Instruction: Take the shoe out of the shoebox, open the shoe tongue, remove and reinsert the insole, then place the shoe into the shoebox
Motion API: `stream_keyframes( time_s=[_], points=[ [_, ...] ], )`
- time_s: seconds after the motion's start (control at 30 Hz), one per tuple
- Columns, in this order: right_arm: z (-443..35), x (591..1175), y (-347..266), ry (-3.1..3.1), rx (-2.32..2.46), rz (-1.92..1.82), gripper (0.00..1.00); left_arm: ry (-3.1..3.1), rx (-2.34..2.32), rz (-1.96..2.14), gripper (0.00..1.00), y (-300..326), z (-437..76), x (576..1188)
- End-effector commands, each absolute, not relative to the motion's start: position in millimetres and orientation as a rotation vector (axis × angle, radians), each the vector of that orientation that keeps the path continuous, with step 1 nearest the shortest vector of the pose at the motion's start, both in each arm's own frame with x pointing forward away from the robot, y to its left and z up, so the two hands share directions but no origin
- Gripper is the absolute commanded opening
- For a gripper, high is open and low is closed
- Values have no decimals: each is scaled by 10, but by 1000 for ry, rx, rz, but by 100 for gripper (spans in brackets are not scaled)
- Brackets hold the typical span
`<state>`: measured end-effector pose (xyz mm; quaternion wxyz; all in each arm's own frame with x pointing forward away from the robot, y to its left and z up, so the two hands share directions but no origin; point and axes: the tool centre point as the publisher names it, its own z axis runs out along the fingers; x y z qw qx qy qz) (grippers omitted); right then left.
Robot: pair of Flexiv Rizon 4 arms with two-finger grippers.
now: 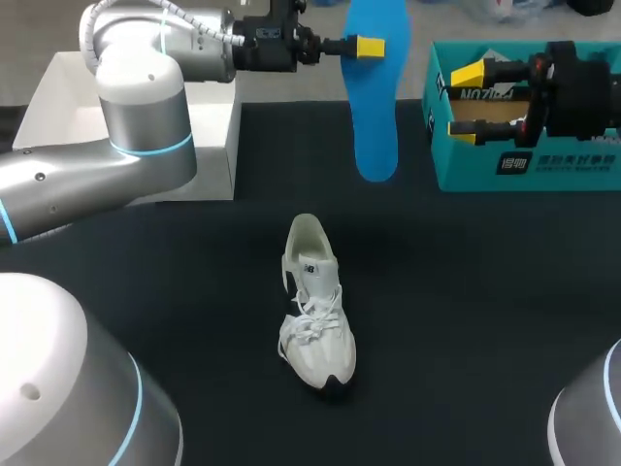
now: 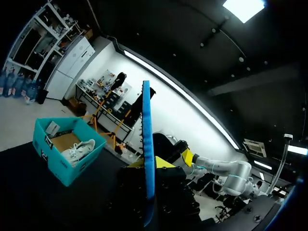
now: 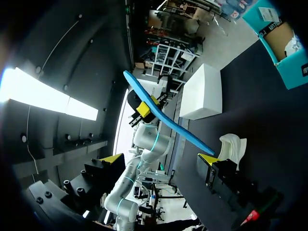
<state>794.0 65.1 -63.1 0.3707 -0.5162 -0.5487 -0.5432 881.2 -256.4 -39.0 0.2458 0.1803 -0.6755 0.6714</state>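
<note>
- Jaws of the left gripper [image 1: 365, 47] are closed on the blue insole [image 1: 375, 97], pinching it near its upper end. The rest of the insole hangs free above the table [image 1: 146, 320].
- Jaws of the right gripper [image 1: 466, 101] stand wide apart and hold nothing. This gripper is over the teal shoebox [image 1: 529, 170].
- Shoe [image 1: 316, 316]: upright on the table, toe toward the robot, near the middle and below and nearer than the hanging insole. It is well apart from both grippers.
- Risk, slip: the grip covers only a small part of one end. A quick swing or a snag on the shoe collar could pull the insole askew or out of the fingers.
- Risk, buckling: the insole is thin and flexible. If it is pushed in at a poor angle it could fold at the opening instead of sliding to the toe.
- Risk, shoe shift: nothing braces the shoe, so insertion force could tip or slide it. Whether the tongue is pulled back far enough cannot be told.
- Left wrist view only: the insole is seen edge-on between the fingers, and a second shoe [image 2: 79, 149] lies inside the shoebox.
- Right wrist view only: the insole shows a slight bow along its length, with the shoe heel just beyond its lower end.
- Head view only: the laces show, and a white box [image 1: 136, 136] sits under the left arm.
</note>
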Motion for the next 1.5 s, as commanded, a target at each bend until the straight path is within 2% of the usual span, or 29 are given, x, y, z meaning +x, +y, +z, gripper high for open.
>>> stream_keyframes(
  time_s=[0.03, 0.47, 0.57, 0.7, 0.77, 0.83, 1.5],
  points=[
    [-640, 7952, 668, -1407, -1325, -1393, 100, -2309, -472, 2484, 0, -2568, -347, 8822],
    [-640, 7952, 668, -1407, -1325, -1393, 100, -2309, -472, 2484, 0, -2568, -347, 8822],
    [-640, 7952, 668, -1407, -1325, -1393, 100, -2355, -1281, 2366, 0, -2618, -379, 8747],
    [-640, 7952, 668, -1407, -1325, -1393, 100, -2348, -1811, 2494, 0, -2684, -306, 8850],
    [-640, 7952, 668, -1407, -1325, -1393, 100, -2371, -2374, 2316, 0, -2706, -317, 8908],
    [-640, 7952, 668, -1407, -1325, -1393, 100, -2346, -2720, 2193, 0, -2711, -324, 8935],
    [-640, 7952, 668, -1407, -1325, -1393, 100, -2346, -2720, 2193, 0, -2711, -324, 8935]
  ],
)
